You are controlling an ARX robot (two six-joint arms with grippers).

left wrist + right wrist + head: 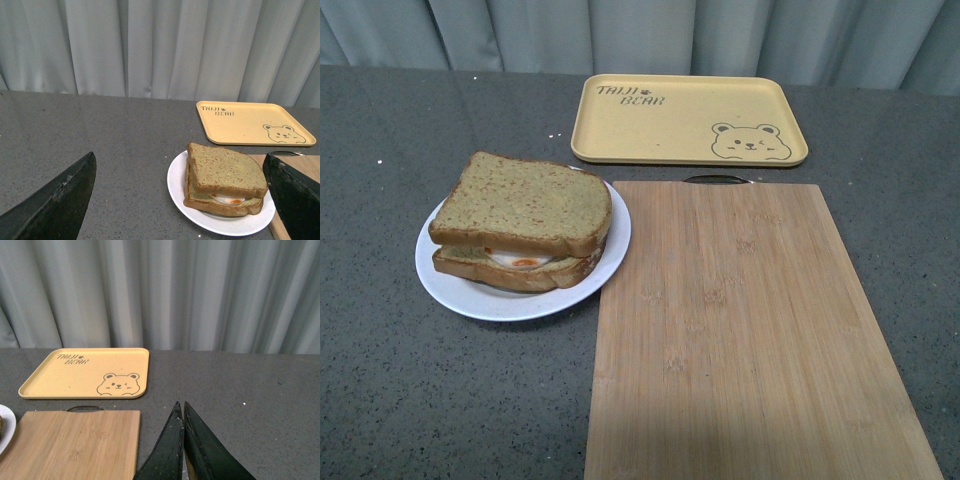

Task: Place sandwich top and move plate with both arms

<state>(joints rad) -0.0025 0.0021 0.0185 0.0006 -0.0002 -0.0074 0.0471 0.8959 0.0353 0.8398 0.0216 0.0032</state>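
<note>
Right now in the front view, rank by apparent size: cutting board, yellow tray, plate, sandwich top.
1. cutting board, clearly largest.
2-3. plate and yellow tray: about alike; the tray lies farther back, so no ranking.
4. sandwich top, smallest.

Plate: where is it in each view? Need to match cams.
Front view: plate left of centre, beside the cutting board.
Left wrist view: plate in front of the yellow tray, sandwich on it.
Right wrist view: only a sliver of the plate, cut by the picture's edge.
Shared landmark: yellow tray.
</note>
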